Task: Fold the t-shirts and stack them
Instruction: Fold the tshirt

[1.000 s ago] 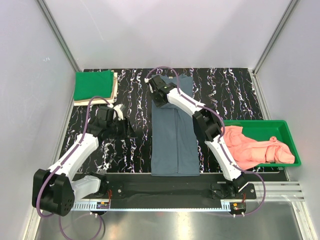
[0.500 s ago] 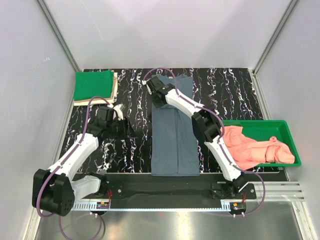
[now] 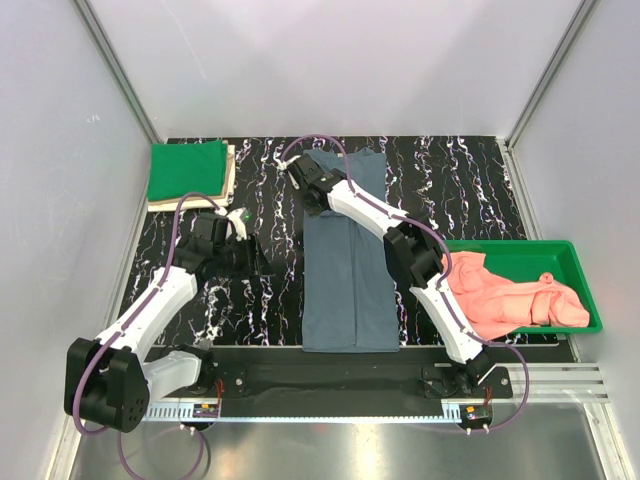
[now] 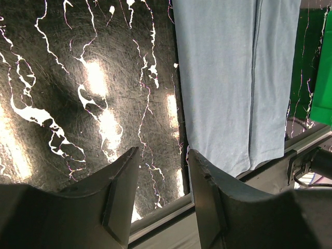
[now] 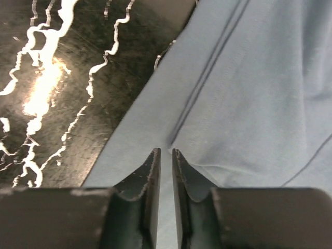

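Observation:
A slate blue-grey t-shirt (image 3: 348,270) lies flat in a long folded strip down the middle of the table. My right gripper (image 3: 308,190) hovers over its far left corner. In the right wrist view its jaws (image 5: 166,151) stand a narrow slit apart just above the cloth (image 5: 249,78), near a fold line, pinching nothing. My left gripper (image 3: 258,264) is open over bare table, left of the shirt. The left wrist view shows its empty fingers (image 4: 162,153) beside the shirt's edge (image 4: 228,78). A folded green t-shirt (image 3: 187,168) rests on a beige one (image 3: 232,172) at the far left.
A rigid green tray (image 3: 560,250) at the right edge holds crumpled salmon-pink t-shirts (image 3: 500,295). The table top (image 3: 450,180) is black with white marbling. White walls close in the left, back and right sides. A metal rail (image 3: 330,375) runs along the near edge.
My right gripper has shifted a little to the left along the shirt's far end, and its jaws have parted slightly. The left arm has stayed where it was.

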### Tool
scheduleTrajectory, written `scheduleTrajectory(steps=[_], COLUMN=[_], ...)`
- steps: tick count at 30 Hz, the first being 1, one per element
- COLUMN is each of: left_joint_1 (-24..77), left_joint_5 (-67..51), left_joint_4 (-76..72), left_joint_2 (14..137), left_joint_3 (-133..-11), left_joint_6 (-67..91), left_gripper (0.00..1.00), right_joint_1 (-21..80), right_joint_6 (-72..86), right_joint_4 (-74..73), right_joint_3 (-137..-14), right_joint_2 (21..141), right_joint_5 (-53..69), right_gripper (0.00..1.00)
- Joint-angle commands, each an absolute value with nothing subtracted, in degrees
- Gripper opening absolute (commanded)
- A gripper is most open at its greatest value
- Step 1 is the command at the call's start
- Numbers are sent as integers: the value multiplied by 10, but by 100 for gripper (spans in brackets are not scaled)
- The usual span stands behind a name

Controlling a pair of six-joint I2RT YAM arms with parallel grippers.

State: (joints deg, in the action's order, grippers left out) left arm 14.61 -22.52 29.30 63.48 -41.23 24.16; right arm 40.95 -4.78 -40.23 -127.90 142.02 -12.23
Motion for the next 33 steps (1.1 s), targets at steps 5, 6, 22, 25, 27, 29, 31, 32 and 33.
scheduleTrajectory(steps=[5,6,22,25,27,29,31,32,33], left_joint_1=[144,144,143,144,144,143,144,143,144], left_joint_5=[-243,-243,-243,-243,-243,-243,-243,-243,-243], left_joint_4=[274,275,274,274,274,272,273,273,273], left_joint_2=[634,635,643,642,642,642,642,642,642], left_joint_3=[-417,-417,-418,-417,-417,-417,-417,-417,-417], left_joint_6=[237,237,238,238,238,238,239,239,239], left_gripper=[48,48,48,48,48,48,48,48,48], right_joint_1=[413,413,413,413,411,413,411,412,412], right_joint_6=[-78,-81,-92,-94,-96,-99,-101,-100,-100], right_joint_4=[-386,-385,-388,-388,-388,-388,-389,-390,-390], right_joint_3=[-1295,-1299,-1315,-1317,-1318,-1320,-1320,-1320,-1319], right_joint_2=[1421,1425,1457,1462,1463,1463,1454,1449,1444], right_joint_5=[-178,-178,-184,-187,-189,-185,-180,-178,-174], right_gripper=[29,32,25,16,5,0,0,0,0])
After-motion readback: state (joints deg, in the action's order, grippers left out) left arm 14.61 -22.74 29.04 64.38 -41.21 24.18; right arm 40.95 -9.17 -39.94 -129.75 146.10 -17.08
